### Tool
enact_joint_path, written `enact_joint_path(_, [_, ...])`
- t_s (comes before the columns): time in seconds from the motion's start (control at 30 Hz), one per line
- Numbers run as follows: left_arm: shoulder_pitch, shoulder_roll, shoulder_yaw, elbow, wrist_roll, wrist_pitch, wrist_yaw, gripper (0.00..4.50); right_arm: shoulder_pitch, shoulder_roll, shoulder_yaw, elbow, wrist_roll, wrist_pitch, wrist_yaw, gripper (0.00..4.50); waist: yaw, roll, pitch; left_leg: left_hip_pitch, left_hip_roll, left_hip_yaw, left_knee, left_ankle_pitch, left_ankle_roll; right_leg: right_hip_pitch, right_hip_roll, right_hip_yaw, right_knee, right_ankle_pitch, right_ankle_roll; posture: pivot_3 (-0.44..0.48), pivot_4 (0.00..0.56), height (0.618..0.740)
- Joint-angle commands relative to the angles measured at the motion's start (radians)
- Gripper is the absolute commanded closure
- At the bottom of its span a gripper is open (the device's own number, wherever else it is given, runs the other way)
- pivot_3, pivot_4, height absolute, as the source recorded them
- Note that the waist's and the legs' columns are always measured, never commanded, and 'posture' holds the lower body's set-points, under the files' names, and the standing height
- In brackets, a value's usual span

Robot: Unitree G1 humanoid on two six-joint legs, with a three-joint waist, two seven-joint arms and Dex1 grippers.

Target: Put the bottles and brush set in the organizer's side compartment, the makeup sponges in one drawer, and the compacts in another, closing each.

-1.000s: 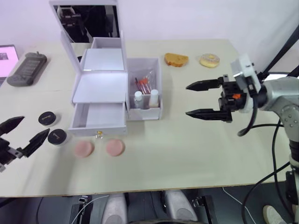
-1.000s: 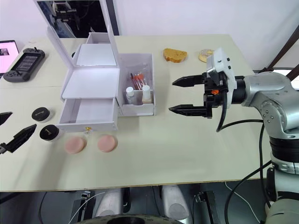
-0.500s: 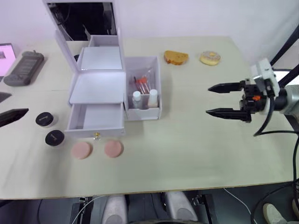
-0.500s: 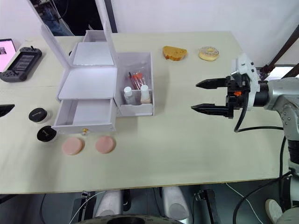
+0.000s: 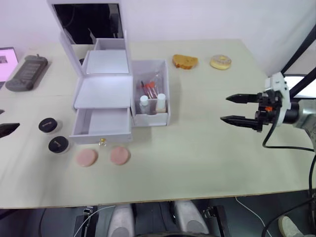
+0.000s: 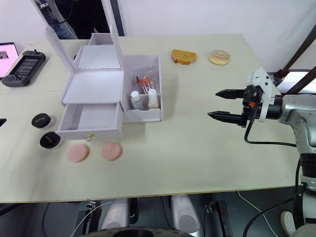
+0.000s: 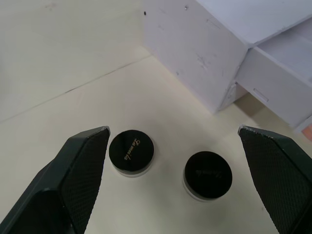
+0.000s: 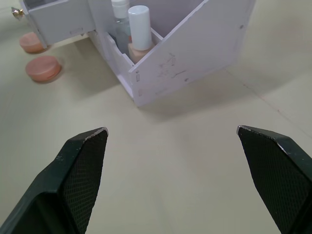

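The white organizer (image 5: 103,91) stands with its mirror lid up and its bottom drawer (image 5: 102,123) pulled out and empty. Its side compartment (image 5: 167,94) holds two white-capped bottles (image 5: 144,103) and the brush set (image 5: 150,88). Two pink makeup sponges (image 5: 86,157) lie on the table in front of the drawer. Two black compacts (image 5: 48,125) sit left of it, both ahead of my open left gripper (image 7: 173,129) in the left wrist view. My right gripper (image 5: 225,108) hovers open and empty well right of the organizer.
A grey game controller (image 5: 28,72) and a device with a pink screen (image 5: 6,57) lie at the far left. A piece of bread (image 5: 185,61) and a doughnut (image 5: 220,62) sit at the back right. Bare table (image 5: 197,148) lies between organizer and right gripper.
My right gripper has drawn back to the right, away from the organizer. My left gripper has pulled back left toward the table's edge. Both stayed open.
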Motion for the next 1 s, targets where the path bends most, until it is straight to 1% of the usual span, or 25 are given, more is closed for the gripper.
enact_joint_path(0.03, [0.066,-0.015,0.114,-0.091,-0.017,0.041,-0.019,0.03,-0.063,0.000,-0.008,-0.023,0.021,0.014,0.017,0.00,-0.001,0.000,0.000,0.000,0.000,0.000,0.000,0.000,0.000,0.000,0.000,0.000,0.000,0.000,0.000,0.000,0.150,0.740])
enact_joint_path(0.07, [0.096,-0.026,0.136,-0.127,-0.022,0.059,-0.025,0.03,-0.070,0.001,-0.005,-0.029,0.026,0.024,0.022,0.00,0.000,0.001,0.000,0.000,0.001,0.000,-0.001,0.000,0.000,-0.001,0.000,0.000,0.000,0.000,0.000,0.000,0.150,0.740])
enact_joint_path(0.2, [0.256,-0.110,0.272,-0.378,-0.060,0.183,-0.023,0.03,-0.114,0.024,0.032,-0.053,0.017,0.045,0.011,0.00,0.002,0.000,0.000,0.000,0.001,0.001,-0.001,0.000,0.000,-0.001,0.000,0.000,0.000,-0.001,0.001,0.000,0.150,0.740])
enact_joint_path(0.3, [0.367,-0.210,0.357,-0.605,-0.111,0.275,0.014,0.03,-0.138,0.066,0.046,-0.073,0.014,0.001,0.014,0.00,0.000,0.000,0.000,0.000,0.001,0.001,0.000,0.000,0.000,0.000,0.000,0.000,0.001,-0.001,0.000,0.000,0.150,0.740])
enact_joint_path(0.33, [0.399,-0.243,0.375,-0.677,-0.131,0.301,0.025,0.03,-0.136,0.074,0.047,-0.085,0.016,-0.006,0.018,0.00,-0.003,0.004,0.001,0.000,0.001,0.001,0.000,0.000,0.000,0.000,0.000,0.000,0.001,0.000,0.000,0.000,0.150,0.740])
enact_joint_path(0.37, [0.426,-0.274,0.388,-0.737,-0.147,0.320,0.042,0.03,-0.139,0.078,0.052,-0.087,0.012,-0.005,0.019,0.00,-0.007,0.008,0.003,-0.001,-0.003,-0.012,-0.002,0.001,0.000,0.009,-0.003,-0.008,-0.003,0.000,0.001,0.000,0.150,0.740])
enact_joint_path(0.4, [0.452,-0.311,0.399,-0.806,-0.159,0.330,0.065,0.03,-0.155,0.074,0.069,-0.074,0.010,0.042,0.016,0.00,-0.009,0.009,0.003,0.001,-0.007,-0.029,0.000,0.002,-0.003,0.019,-0.006,-0.022,-0.004,-0.002,0.002,0.000,0.150,0.740])
enact_joint_path(0.43, [0.471,-0.346,0.406,-0.868,-0.172,0.338,0.095,0.03,-0.169,0.074,0.081,-0.058,0.001,0.057,0.016,0.00,-0.002,0.009,0.004,0.002,-0.007,-0.033,0.001,0.004,-0.005,0.021,-0.009,-0.030,-0.004,-0.003,0.003,0.000,0.150,0.740])
enact_joint_path(0.5, [0.498,-0.401,0.409,-0.972,-0.218,0.377,0.158,0.03,-0.187,0.072,0.097,-0.042,-0.016,0.050,0.028,0.00,0.015,0.009,0.004,0.002,-0.006,-0.031,0.001,0.004,-0.006,0.019,-0.008,-0.029,-0.003,-0.003,0.002,0.000,0.150,0.740])
enact_joint_path(0.53, [0.512,-0.441,0.390,-1.024,-0.214,0.367,0.198,0.03,-0.193,0.069,0.104,-0.044,-0.022,0.039,0.042,0.00,0.022,0.009,0.004,0.002,-0.005,-0.031,0.002,0.004,-0.006,0.019,-0.006,-0.028,-0.002,-0.003,0.001,0.000,0.150,0.740])
enact_joint_path(0.63, [0.554,-0.571,0.280,-1.174,-0.156,0.344,0.356,0.03,-0.191,0.052,0.112,-0.096,-0.006,0.046,0.083,0.00,0.028,0.010,0.003,0.003,-0.005,-0.029,0.002,0.004,-0.006,0.019,-0.006,-0.025,-0.002,-0.003,-0.001,0.000,0.150,0.740])
enact_joint_path(0.7, [0.582,-0.669,0.201,-1.260,-0.205,0.342,0.408,0.03,-0.187,0.043,0.107,-0.151,0.027,0.089,0.093,0.00,0.028,0.009,0.003,0.004,-0.005,-0.026,0.002,0.004,-0.006,0.019,-0.006,-0.022,-0.003,-0.003,-0.001,0.000,0.150,0.740])
enact_joint_path(0.77, [0.624,-0.746,0.086,-1.338,-0.149,0.307,0.475,0.03,-0.187,0.037,0.099,-0.210,0.060,0.133,0.091,0.00,0.027,0.008,0.003,0.004,-0.005,-0.024,0.002,0.004,-0.006,0.019,-0.005,-0.019,-0.004,-0.003,0.000,0.000,0.150,0.740])
enact_joint_path(0.87, [0.649,-0.786,-0.080,-1.355,-0.049,0.251,0.531,0.03,-0.189,0.031,0.090,-0.274,0.085,0.173,0.064,0.00,0.028,0.008,0.002,0.005,-0.005,-0.024,0.002,0.004,-0.006,0.019,-0.003,-0.017,-0.004,-0.003,0.000,0.000,0.150,0.740])
enact_joint_path(1.0, [0.607,-0.815,-0.244,-1.307,0.027,0.206,0.606,0.03,-0.194,0.027,0.085,-0.324,0.101,0.219,0.026,0.00,0.028,0.008,0.002,0.008,-0.005,-0.024,0.001,0.004,-0.006,0.019,-0.001,-0.014,-0.003,-0.003,-0.001,0.000,0.150,0.740])
